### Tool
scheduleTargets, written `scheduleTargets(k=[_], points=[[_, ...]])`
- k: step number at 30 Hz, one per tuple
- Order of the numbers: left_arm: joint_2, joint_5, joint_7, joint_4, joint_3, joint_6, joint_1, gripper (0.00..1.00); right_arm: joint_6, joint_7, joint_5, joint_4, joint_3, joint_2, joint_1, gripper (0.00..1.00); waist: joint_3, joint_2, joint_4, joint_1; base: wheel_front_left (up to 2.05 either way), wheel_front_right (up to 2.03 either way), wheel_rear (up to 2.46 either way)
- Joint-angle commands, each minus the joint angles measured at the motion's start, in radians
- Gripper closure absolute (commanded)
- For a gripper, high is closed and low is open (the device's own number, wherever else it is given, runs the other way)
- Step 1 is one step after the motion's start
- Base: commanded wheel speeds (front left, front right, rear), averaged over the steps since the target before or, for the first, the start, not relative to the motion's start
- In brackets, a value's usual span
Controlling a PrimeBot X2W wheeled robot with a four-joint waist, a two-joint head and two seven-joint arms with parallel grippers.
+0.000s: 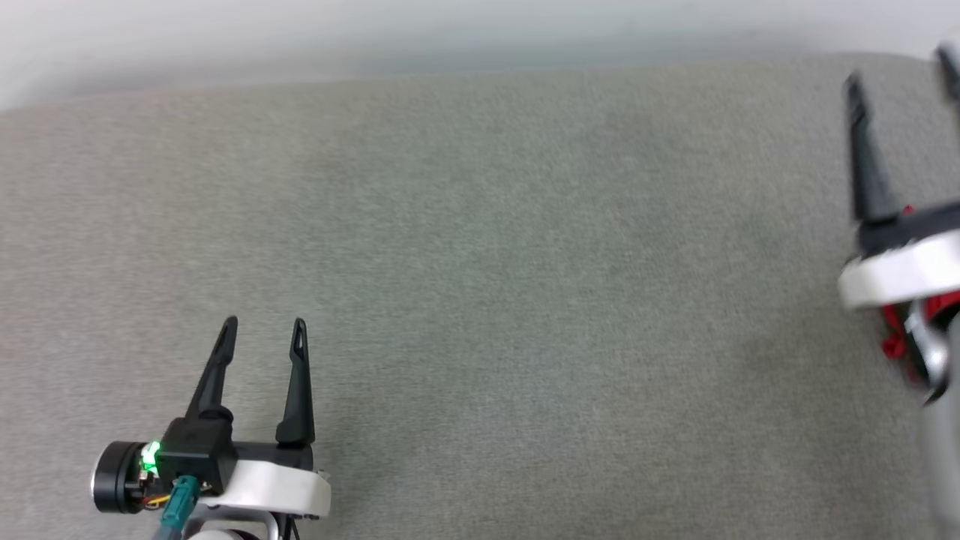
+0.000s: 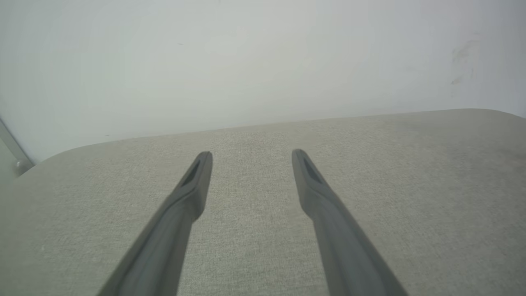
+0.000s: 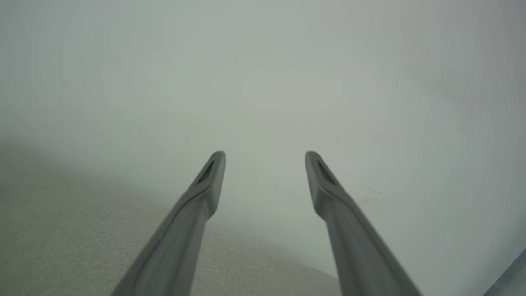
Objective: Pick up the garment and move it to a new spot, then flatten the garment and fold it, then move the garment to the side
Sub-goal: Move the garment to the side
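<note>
Head view: left gripper [image 1: 264, 322] at the lower left, well above the table [image 1: 480, 285], which has a grey woven cover. Its fingers [image 1: 217, 371] point up the frame, set apart at a moderate gap with nothing between them. Green light lit on the dark wrist block [image 1: 152, 456], white cuff [image 1: 270, 487] behind it. Right gripper [image 1: 898, 66] at the far right edge and blurred, reaching further up the frame than the left, the two well apart. One of its fingers [image 1: 866, 157] is in full sight, the other cut by the frame edge. White wrist ring [image 1: 896, 277] below the fingers. Small red patches [image 1: 892, 346] beside and under that ring, too blurred to tell whether they are the garment or part of the arm, so the garment's place cannot be fixed from here. Left wrist view: left gripper [image 2: 251, 153] held at a shallow angle above the cloth-covered table [image 2: 431, 172], fingers [image 2: 187, 197] spread and empty. Tips aim toward the table's far edge and the pale wall [image 2: 246, 61] behind it, with a rounded table corner at the left. Right wrist view: right gripper [image 3: 265, 153] pitched higher, its tips set against the pale wall [image 3: 263, 82]. Fingers [image 3: 197, 197] likewise spread, gripping nothing, and the table [image 3: 61, 230] lies across the lower left under them.
</note>
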Motion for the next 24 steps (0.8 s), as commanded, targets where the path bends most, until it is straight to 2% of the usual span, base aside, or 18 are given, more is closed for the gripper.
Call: scheduleTargets(k=[1, 9, 19, 24], points=[[-0.003, -0.001, -0.002, 0.008, -0.004, 0.006, 0.015, 0.0, -0.001, -0.01, 0.018, -0.01, -0.002, 0.032, 0.055, 0.0, -0.044, 0.0, 0.035, 0.0, 0.0, 0.0, 0.0], [-0.009, -0.003, -0.002, 0.032, -0.019, 0.023, 0.062, 0.0, -0.001, -0.016, 0.055, -0.023, -0.017, 0.154, 0.272, 0.0, -0.12, 0.0, 0.064, 0.0, 0.0, 0.0, 0.0], [-0.013, -0.006, -0.002, 0.044, -0.032, 0.03, 0.115, 0.0, -0.001, -0.016, 0.097, -0.091, -0.057, 0.221, 0.49, 0.0, -0.174, 0.0, 0.074, 0.0, 0.0, 0.0, 0.0], [-0.014, -0.007, -0.002, 0.051, -0.041, 0.03, 0.141, 0.0, -0.001, -0.016, 0.114, -0.128, -0.076, 0.235, 0.583, 0.0, -0.199, 0.0, 0.082, 0.0, 0.0, 0.0, 0.0]])
